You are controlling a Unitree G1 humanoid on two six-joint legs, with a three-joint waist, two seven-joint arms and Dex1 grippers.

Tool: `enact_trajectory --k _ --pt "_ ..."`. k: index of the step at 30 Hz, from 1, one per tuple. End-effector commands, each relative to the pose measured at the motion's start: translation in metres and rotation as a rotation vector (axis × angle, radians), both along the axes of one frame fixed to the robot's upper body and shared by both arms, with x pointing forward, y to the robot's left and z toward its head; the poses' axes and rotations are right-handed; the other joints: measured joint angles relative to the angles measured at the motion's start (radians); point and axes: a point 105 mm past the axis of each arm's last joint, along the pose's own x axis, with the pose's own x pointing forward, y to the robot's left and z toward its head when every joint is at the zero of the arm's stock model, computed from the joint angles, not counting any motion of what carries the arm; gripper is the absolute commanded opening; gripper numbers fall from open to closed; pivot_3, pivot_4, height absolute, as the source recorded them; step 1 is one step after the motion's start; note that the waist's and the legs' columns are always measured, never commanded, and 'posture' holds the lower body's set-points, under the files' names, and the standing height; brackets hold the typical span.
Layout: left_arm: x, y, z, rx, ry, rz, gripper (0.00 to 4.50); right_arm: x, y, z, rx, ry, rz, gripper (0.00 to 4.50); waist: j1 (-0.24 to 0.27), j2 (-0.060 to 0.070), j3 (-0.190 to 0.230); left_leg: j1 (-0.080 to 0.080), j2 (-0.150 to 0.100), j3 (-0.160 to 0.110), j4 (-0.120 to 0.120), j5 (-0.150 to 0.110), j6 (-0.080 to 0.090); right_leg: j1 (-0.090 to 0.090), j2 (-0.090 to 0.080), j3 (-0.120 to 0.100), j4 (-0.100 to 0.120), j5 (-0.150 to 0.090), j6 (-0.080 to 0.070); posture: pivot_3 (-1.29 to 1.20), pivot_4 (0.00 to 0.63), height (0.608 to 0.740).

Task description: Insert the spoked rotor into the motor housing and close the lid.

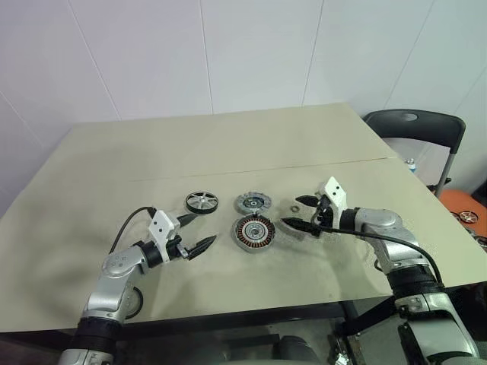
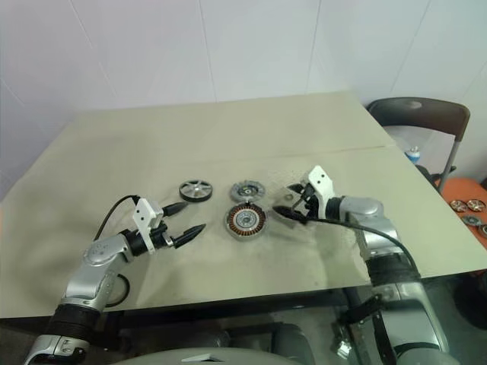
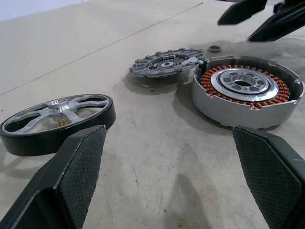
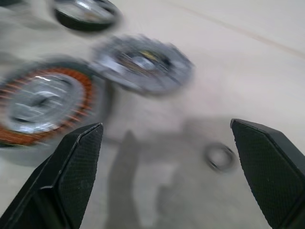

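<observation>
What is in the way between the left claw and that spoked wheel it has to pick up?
Nothing visible. The left gripper hangs open just short of the spoked wheel, with bare table between them. The motor housing sits to the wheel's right, its top uncovered, the lid lying beside it.

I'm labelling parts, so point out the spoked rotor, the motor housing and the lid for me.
spoked rotor (image 1: pixel 201 201), left eye view, on its silver hub.
motor housing (image 1: pixel 253 231), left eye view, on its silver centre.
lid (image 1: pixel 253 202), left eye view, on its dark centre.
</observation>
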Motion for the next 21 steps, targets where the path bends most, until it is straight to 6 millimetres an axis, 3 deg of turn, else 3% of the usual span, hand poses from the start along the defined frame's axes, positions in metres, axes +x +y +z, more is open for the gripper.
enact_trajectory --k 1,14,17,21 --pt "0.004 0.001 0.012 -0.001 -0.044 0.000 4.50 0.015 -0.004 0.003 0.005 -0.008 -0.085 4.47 -0.001 0.000 0.000 0.000 0.000 0.000 0.000 0.000 -0.001 0.000 0.000 0.000 0.000 0.000 0.000 0.00 0.000 0.740" --pt "0.002 0.002 0.011 -0.001 -0.041 0.008 4.50 0.032 0.000 -0.014 -0.026 0.000 -0.207 4.47 -0.003 -0.001 -0.001 0.001 0.001 0.004 0.000 0.001 -0.002 -0.001 0.002 0.004 0.001 0.001 0.000 0.00 0.000 0.740" --pt "0.002 0.003 0.011 0.002 -0.042 0.012 4.50 0.034 -0.006 -0.014 -0.038 0.000 -0.226 3.88 -0.002 -0.001 -0.001 0.001 0.001 0.004 0.000 0.001 -0.002 -0.001 0.002 0.005 0.001 0.002 -0.001 0.00 0.000 0.740" --pt "0.002 0.003 0.011 0.004 -0.044 0.012 4.50 0.033 -0.006 -0.014 -0.040 0.000 -0.219 2.50 -0.002 -0.002 -0.001 0.001 0.001 0.004 0.000 0.001 -0.002 -0.001 0.002 0.005 0.001 0.003 -0.001 0.00 0.000 0.740"
